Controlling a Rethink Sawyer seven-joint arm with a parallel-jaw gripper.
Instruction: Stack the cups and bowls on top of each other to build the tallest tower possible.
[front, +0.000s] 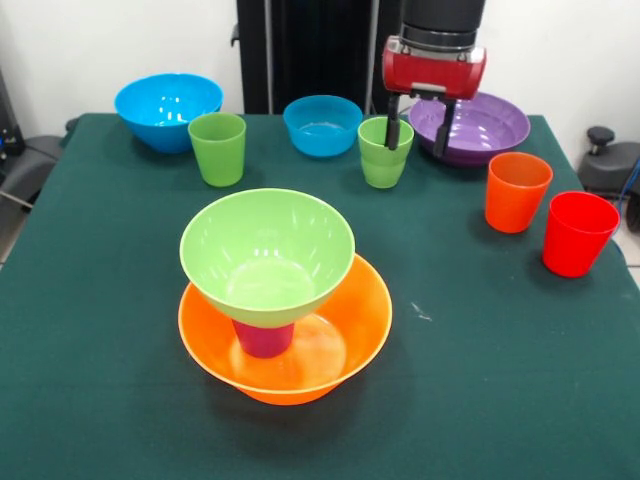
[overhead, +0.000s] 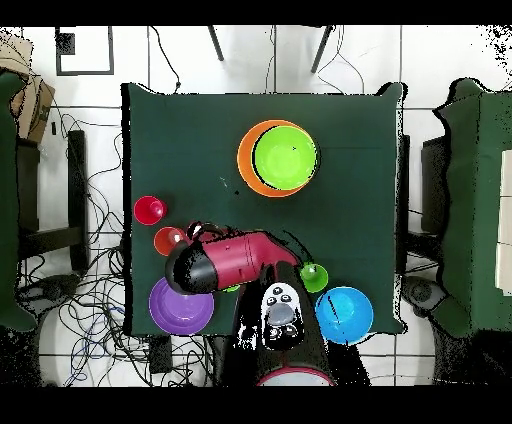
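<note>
The pincer (front: 418, 137) stands spread wide (both fingers clear of the rim) over a green cup (front: 384, 153), purple bowl (front: 478, 128) just beside it.

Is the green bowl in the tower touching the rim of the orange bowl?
Apart. In the front view the green bowl rests on the purple cup, with a visible gap above the orange bowl rim.
</note>
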